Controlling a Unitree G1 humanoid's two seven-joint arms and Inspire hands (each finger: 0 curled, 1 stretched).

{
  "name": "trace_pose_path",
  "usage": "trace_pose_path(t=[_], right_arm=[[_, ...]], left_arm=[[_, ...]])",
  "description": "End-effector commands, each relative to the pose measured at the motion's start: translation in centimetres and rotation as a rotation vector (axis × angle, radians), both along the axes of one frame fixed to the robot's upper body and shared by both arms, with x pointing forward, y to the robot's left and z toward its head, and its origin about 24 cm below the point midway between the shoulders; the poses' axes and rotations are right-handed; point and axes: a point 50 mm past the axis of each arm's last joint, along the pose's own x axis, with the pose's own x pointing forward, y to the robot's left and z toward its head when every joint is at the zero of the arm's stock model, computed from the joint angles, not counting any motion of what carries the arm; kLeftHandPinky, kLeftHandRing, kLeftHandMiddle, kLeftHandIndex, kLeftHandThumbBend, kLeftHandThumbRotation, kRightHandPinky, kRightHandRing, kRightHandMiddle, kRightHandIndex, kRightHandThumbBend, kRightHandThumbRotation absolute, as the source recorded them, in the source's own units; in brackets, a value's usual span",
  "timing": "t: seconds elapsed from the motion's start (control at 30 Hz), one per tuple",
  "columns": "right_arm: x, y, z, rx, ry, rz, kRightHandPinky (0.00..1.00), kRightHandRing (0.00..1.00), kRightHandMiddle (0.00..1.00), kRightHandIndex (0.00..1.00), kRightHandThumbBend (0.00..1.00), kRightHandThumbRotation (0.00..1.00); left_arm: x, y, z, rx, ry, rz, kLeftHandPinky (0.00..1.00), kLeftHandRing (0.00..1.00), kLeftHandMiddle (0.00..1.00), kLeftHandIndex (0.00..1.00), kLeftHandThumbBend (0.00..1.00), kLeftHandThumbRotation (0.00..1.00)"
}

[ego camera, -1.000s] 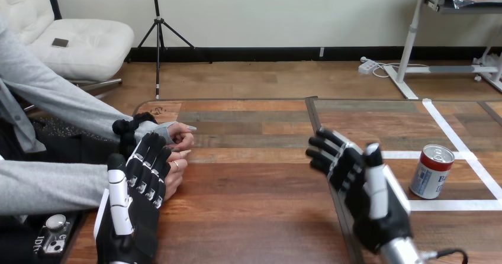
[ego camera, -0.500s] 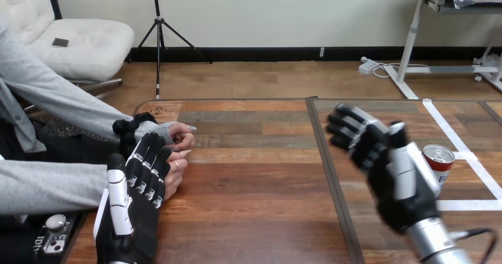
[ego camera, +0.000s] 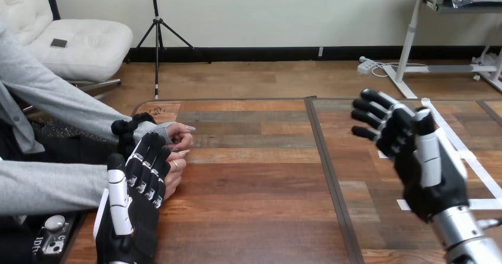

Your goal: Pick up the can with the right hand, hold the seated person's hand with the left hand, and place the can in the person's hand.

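Observation:
My right hand (ego camera: 423,163) is raised over the right part of the table, open, with its fingers spread and pointing up and left. It stands in front of the spot where the can stood, and the can is hidden behind it. My left hand (ego camera: 133,196) is at the lower left, open, with straight fingers lying against the nearer of the person's hands (ego camera: 175,174). I see no fingers curled round it. The person's farther hand (ego camera: 180,137) rests loosely closed on the table just beyond.
White tape lines (ego camera: 457,141) mark a square on the right part of the wooden table (ego camera: 254,175). A dark seam (ego camera: 329,169) runs front to back through the middle. A small black device (ego camera: 50,235) lies at the lower left corner.
My right hand has swung right and away from the seam, and now covers the can that showed beside it before. My left hand and the person's hands have stayed put.

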Motion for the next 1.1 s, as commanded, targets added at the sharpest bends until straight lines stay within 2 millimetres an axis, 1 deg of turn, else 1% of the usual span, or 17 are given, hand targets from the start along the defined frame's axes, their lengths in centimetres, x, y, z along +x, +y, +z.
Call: trace_pose_path(t=[0.0,0.33,0.83,1.07], right_arm=[[2.0,0.4,3.5,-0.035,-0.147,0.026,0.79,0.84,0.83,0.82,0.86,0.98],[2.4,-0.2,4.0,-0.086,-0.165,0.004,0.77,0.83,0.83,0.82,0.83,0.98],[3.0,-1.6,4.6,-0.163,-0.185,-0.066,0.73,0.80,0.81,0.81,0.79,0.95],[3.3,-2.2,4.9,-0.204,-0.200,-0.097,0.72,0.80,0.80,0.81,0.84,0.95]], left_arm=[[1.5,-0.1,1.8,0.035,-0.087,-0.037,0.99,0.95,0.93,0.89,0.62,0.98],[1.5,-0.1,1.7,0.035,-0.085,-0.036,0.99,0.94,0.93,0.89,0.62,0.97],[1.7,0.1,1.6,0.040,-0.071,-0.041,1.00,0.95,0.93,0.90,0.63,0.98],[1.8,0.2,1.6,0.037,-0.068,-0.038,1.00,0.96,0.93,0.90,0.62,0.97]])
